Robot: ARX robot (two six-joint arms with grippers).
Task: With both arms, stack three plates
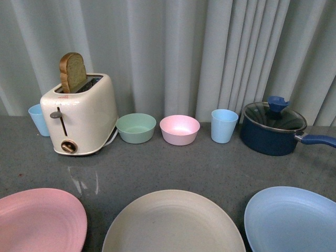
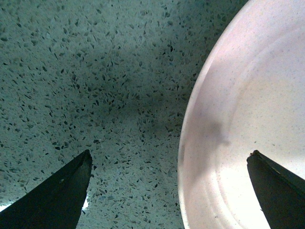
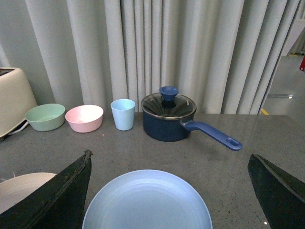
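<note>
Three plates lie in a row along the near edge of the grey table: a pink plate [image 1: 39, 218] at the left, a beige plate [image 1: 173, 223] in the middle, a light blue plate [image 1: 294, 218] at the right. Neither arm shows in the front view. My left gripper [image 2: 169, 160] is open above the pink plate's rim [image 2: 238, 133], one finger over the bare table, the other over the plate. My right gripper [image 3: 169, 160] is open behind and above the light blue plate [image 3: 147, 202]; the beige plate's edge [image 3: 21, 188] shows beside it.
At the back stand a cream toaster [image 1: 81, 113] with a slice of toast, a blue cup [image 1: 39, 119] behind it, a green bowl [image 1: 136, 127], a pink bowl [image 1: 179, 129], a blue cup [image 1: 224, 125] and a dark blue lidded saucepan [image 1: 273, 128] with its handle pointing right. A grey curtain hangs behind.
</note>
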